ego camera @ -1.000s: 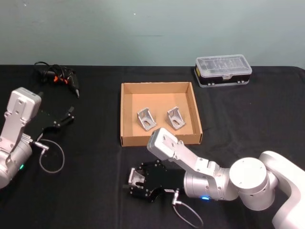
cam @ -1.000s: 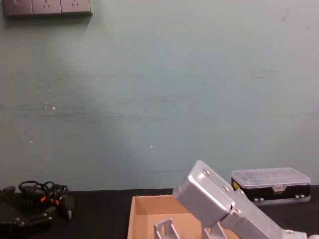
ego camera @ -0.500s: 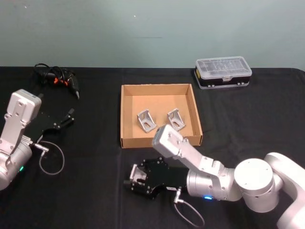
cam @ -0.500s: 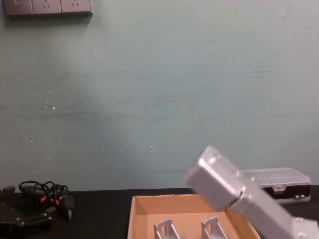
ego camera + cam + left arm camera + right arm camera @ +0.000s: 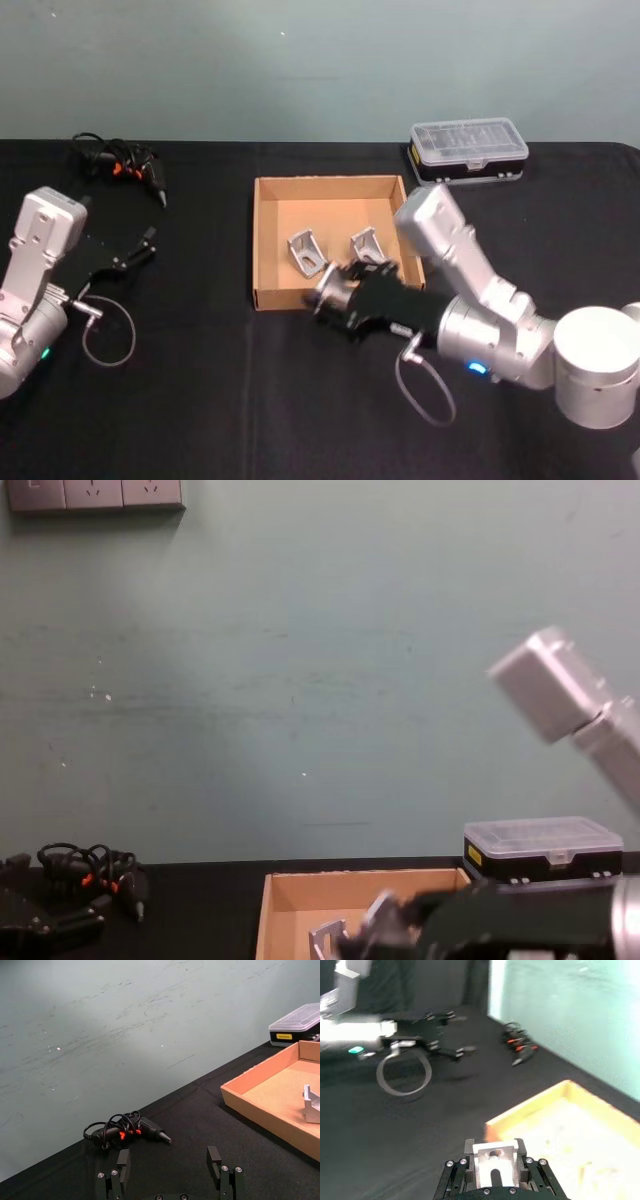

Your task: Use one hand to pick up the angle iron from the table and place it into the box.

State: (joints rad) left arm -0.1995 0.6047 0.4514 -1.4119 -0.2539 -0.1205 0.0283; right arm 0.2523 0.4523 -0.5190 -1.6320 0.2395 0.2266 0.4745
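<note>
My right gripper (image 5: 332,294) hangs at the tan box's (image 5: 258,240) front wall, shut on a silver angle iron (image 5: 336,288). In the right wrist view that angle iron (image 5: 494,1155) sits clamped between the black fingers (image 5: 470,1148), with the box (image 5: 540,1110) just ahead. Two more angle irons (image 5: 307,250) (image 5: 368,246) lie inside the box. From the chest view the right gripper (image 5: 385,922) shows low in front of the box. At the far left my left gripper (image 5: 140,247) rests parked over the black table (image 5: 200,380); in the left wrist view it (image 5: 170,1165) stands open and holds nothing.
A clear-lidded black organiser case (image 5: 468,150) stands behind the box to the right. A bundle of black cables with orange marks (image 5: 120,162) lies at the back left. A cable loop (image 5: 107,335) hangs by the left arm. Bare tabletop runs along the front.
My right gripper has risen from the table's front and carried the angle iron back and to the right, up to the box's front wall. The left arm has stayed put.
</note>
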